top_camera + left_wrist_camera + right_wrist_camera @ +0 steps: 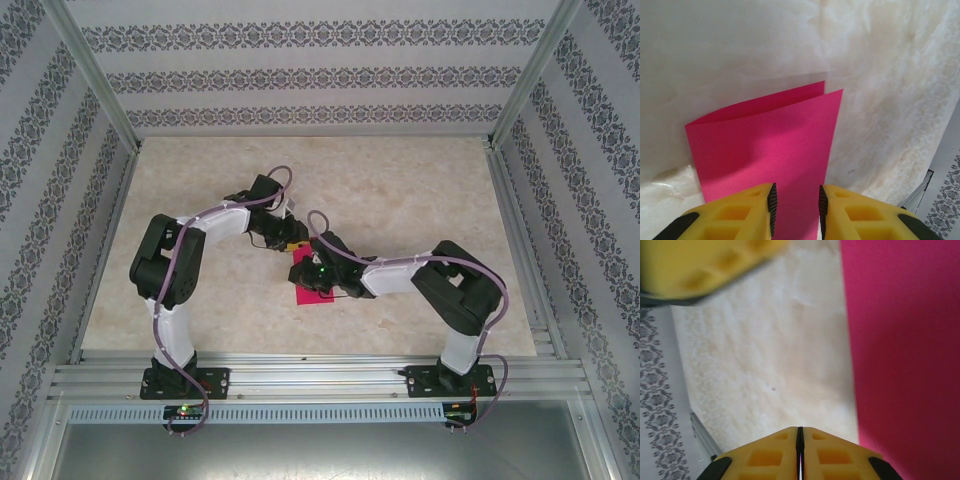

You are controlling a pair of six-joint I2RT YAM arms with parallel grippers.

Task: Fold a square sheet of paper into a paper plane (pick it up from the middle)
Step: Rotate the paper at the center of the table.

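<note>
**Top external view.** The left arm (180, 265) and the right arm (440, 280) are found bent inward over the middle of the table (420, 200). Their wrists are brought together above the sheet of paper (312, 292), and most of it is covered by them.

**Left wrist view.** The left pincer (797, 210) is found spread by a narrow gap, with nothing pinched. The magenta sheet lies flat beneath it and ahead of its fingertips (771, 205), and is seen through the gap. The sheet is doubled over: two layers are shown at the edge farthest from the pincer, slightly offset and not fully flattened. Where the crease runs cannot be told. The low stance over the near edge is judged to serve for holding the doubled sheet down.

**Right wrist view.** The right pincer (800, 452) is found pressed together, nothing between its tips. The sheet lies flat just to its right, apart from the tips. A blurred finger of the left pincer is noted ahead and to the left. Closed tips are judged suited to rubbing a fold flat.
</note>
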